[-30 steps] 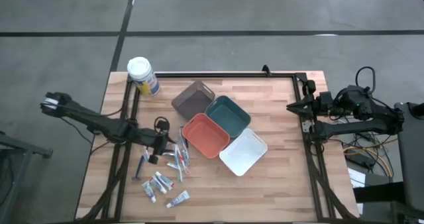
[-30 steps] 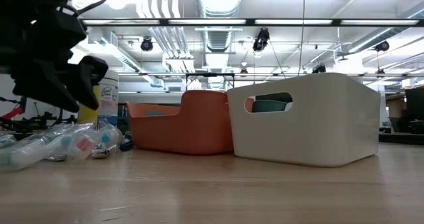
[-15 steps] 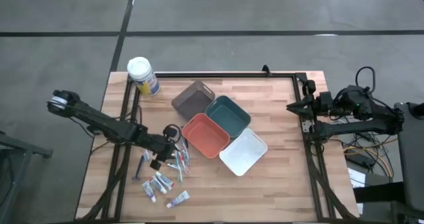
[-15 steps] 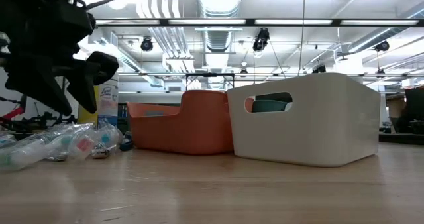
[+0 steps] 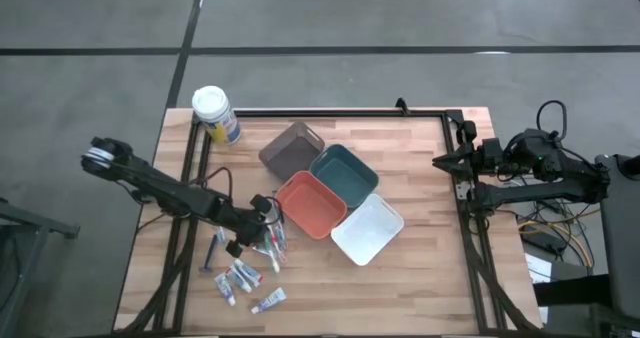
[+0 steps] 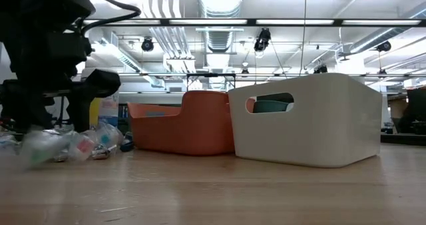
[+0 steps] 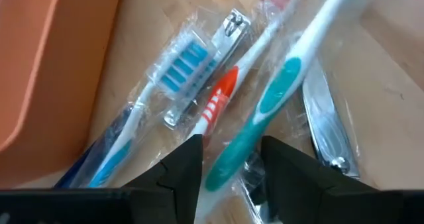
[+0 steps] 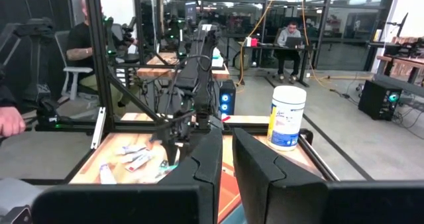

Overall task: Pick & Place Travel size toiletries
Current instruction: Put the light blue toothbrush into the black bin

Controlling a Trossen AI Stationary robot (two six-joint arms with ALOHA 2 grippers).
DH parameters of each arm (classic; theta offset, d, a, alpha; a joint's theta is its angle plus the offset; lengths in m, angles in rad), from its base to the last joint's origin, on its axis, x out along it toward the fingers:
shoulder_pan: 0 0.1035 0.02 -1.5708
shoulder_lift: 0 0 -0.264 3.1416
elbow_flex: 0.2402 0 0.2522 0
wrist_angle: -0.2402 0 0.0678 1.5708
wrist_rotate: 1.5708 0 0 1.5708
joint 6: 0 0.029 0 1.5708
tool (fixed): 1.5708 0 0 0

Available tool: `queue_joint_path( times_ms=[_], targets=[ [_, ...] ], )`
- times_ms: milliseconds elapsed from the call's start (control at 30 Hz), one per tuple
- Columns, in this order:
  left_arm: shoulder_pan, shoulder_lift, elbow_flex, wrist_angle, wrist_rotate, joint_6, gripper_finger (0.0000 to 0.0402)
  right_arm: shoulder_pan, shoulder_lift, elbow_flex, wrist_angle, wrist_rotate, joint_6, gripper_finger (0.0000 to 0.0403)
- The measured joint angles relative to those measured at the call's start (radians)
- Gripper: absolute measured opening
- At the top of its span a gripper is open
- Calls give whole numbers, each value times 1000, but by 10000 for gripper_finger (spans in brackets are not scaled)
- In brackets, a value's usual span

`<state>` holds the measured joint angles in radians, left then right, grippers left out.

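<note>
No readable text anywhere I look

The canister (image 8: 287, 117) at the right of my right wrist view carries dark print on its white label, too small for me to make out; the wrapped toothbrushes (image 7: 265, 105) show no lettering

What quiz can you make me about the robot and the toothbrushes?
1. True or false: the left gripper is over the toothbrush pile.
2. Which tray sits next to that pile? A orange tray, B white tray, C brown tray.
3. Fill in: the green toothbrush lies between the left gripper's two ____.

Key: 1 true. 2 A. 3 fingers.
</note>
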<state>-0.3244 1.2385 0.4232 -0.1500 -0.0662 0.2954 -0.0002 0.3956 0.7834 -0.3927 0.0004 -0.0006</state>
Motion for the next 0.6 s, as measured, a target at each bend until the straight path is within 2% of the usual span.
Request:
queue_joint_path(
  times_ms=[333,600],
  targets=[
    [0,-14,-2,12,-1,28,155,0,0,0,0,0,0,34],
    [1,-15,-2,8,0,33,95,0,0,0,0,0,-1,34]
  ],
)
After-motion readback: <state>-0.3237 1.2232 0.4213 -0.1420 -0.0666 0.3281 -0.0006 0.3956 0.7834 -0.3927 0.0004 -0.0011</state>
